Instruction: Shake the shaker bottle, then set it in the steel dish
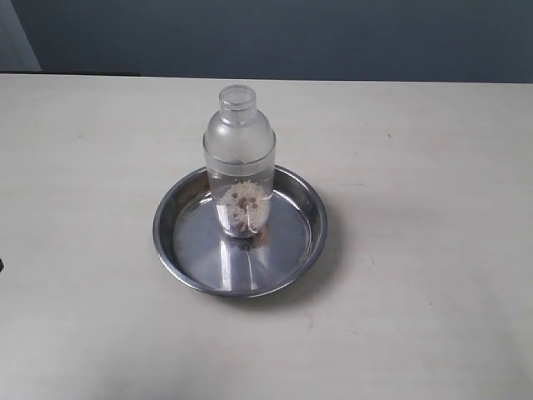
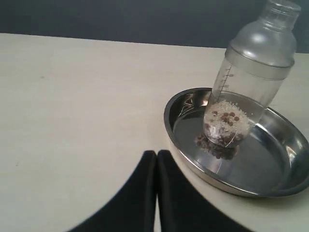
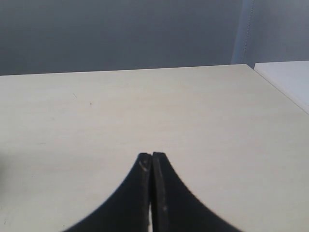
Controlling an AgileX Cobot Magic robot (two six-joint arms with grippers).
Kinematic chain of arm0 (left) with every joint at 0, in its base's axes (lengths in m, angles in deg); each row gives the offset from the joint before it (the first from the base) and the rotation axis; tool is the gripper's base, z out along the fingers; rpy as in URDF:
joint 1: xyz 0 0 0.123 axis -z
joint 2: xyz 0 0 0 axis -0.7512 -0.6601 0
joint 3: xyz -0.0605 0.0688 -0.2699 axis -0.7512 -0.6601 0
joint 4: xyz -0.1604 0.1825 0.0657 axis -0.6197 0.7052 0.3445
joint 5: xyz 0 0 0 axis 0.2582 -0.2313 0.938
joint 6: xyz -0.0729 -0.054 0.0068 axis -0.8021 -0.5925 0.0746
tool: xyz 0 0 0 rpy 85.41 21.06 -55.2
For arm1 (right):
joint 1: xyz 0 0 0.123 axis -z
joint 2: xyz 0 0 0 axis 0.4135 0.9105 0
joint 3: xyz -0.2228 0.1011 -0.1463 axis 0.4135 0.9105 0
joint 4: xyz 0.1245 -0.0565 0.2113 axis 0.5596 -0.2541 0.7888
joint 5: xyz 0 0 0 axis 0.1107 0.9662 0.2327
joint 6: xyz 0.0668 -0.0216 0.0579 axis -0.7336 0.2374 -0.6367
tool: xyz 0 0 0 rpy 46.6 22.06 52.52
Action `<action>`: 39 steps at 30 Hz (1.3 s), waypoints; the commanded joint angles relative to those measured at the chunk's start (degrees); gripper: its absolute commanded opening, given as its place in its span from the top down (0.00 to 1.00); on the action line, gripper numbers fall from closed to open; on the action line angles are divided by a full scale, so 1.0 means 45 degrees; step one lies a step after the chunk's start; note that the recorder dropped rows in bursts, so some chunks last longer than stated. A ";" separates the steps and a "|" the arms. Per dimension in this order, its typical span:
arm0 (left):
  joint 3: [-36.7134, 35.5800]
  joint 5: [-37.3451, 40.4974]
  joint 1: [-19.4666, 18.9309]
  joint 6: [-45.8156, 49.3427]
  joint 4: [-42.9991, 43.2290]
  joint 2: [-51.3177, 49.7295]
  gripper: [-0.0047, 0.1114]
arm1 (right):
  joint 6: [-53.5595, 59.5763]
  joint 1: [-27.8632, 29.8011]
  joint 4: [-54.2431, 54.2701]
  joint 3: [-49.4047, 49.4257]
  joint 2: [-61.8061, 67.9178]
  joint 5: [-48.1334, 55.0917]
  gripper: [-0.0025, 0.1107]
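Exterior view. The shaker bottle (image 1: 239, 158) stands upright inside the steel dish (image 1: 281, 258), its base on the flat bottom, a little back of centre towards the far rim. The cap is on. Pale grains mixed with small brown pellets lie in the lower part of the bottle, and the clear wall above them is free of them. The dish rests on the pale table (image 1: 416, 150), roughly in the middle of it. A dark wall runs behind the table's far edge.

Left wrist view. My left gripper (image 2: 156, 153) has its two black fingers pressed together from tip down, with nothing between them. It hangs over bare table near the dish's rim, apart from it. The bottle stands in the dish beyond, touching neither finger. Fine graduation marks run up its clear side. The pellets are mirrored in the steel under the base.

Right wrist view. My right gripper (image 3: 152, 155) has its fingers closed against each other and holds nothing. Bare table lies ahead of it, then the dark wall. A white surface (image 3: 289, 82) lies just past the table's corner.
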 commanded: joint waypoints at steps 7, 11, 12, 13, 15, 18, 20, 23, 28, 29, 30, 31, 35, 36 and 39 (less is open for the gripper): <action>-0.0054 0.0010 -0.0342 0.2413 -0.1312 0.0848 0.96 | 0.0024 0.0044 0.0011 0.0015 -0.0060 -0.0156 0.99; -0.0054 0.0010 -0.1086 0.2413 -0.1394 0.0870 0.96 | 0.0024 0.0044 0.0011 0.0015 -0.0060 -0.0156 0.99; -0.0054 0.0010 -0.1238 0.2413 -0.1394 0.0870 0.96 | 0.0024 0.0044 0.0011 0.0015 -0.0060 -0.0156 0.99; -0.0054 0.0010 -0.1336 0.2413 -0.1427 0.0870 0.96 | 0.0024 0.0044 0.0011 0.0015 -0.0060 -0.0156 0.99; -0.0054 0.0010 -0.1520 0.2413 -0.1429 0.0870 0.96 | 0.0024 0.0044 0.0011 0.0015 -0.0060 -0.0156 0.99; -0.0054 0.0010 -0.1575 0.2685 -0.1464 0.0870 0.96 | 0.0024 0.0044 0.0011 0.0015 -0.0060 -0.0156 0.99; -0.0054 0.0010 -0.1575 0.3051 -0.1525 0.0870 0.96 | 0.0024 0.0044 0.0011 0.0015 -0.0060 -0.0156 0.99; -0.0054 -0.0154 -0.1575 0.3515 -0.1658 0.0870 0.96 | 0.0024 0.0044 0.0011 0.0015 -0.0060 -0.0156 0.99; -0.0054 -0.0161 -0.1575 0.3515 -0.1871 0.0870 0.96 | 0.0024 0.0044 0.0011 0.0015 -0.0060 -0.0156 0.99; -0.0054 -0.0161 -0.1575 0.3515 -0.1871 0.0870 0.96 | 0.0024 0.0044 0.0011 0.0015 -0.0060 -0.0156 0.99; -0.0054 -0.0161 -0.1575 0.3515 -0.1871 0.0870 0.96 | 0.0024 0.0044 0.0011 0.0015 -0.0060 -0.0156 0.99; -0.0054 -0.0161 -0.1575 0.3515 -0.1832 0.0870 0.96 | 0.0024 0.0044 0.0011 0.0015 -0.0060 -0.0156 0.99; -0.0054 -0.0161 -0.1575 0.3515 -0.1794 0.0870 0.96 | 0.0024 0.0044 0.0011 0.0015 -0.0060 -0.0156 0.99; -0.0054 -0.0161 -0.1575 0.3515 -0.1794 0.0870 0.96 | 0.0024 0.0044 0.0011 0.0015 -0.0060 -0.0156 0.99; -0.0054 -0.0161 -0.1575 0.3515 -0.1794 0.0870 0.96 | 0.0024 0.0044 0.0011 0.0015 -0.0060 -0.0156 0.99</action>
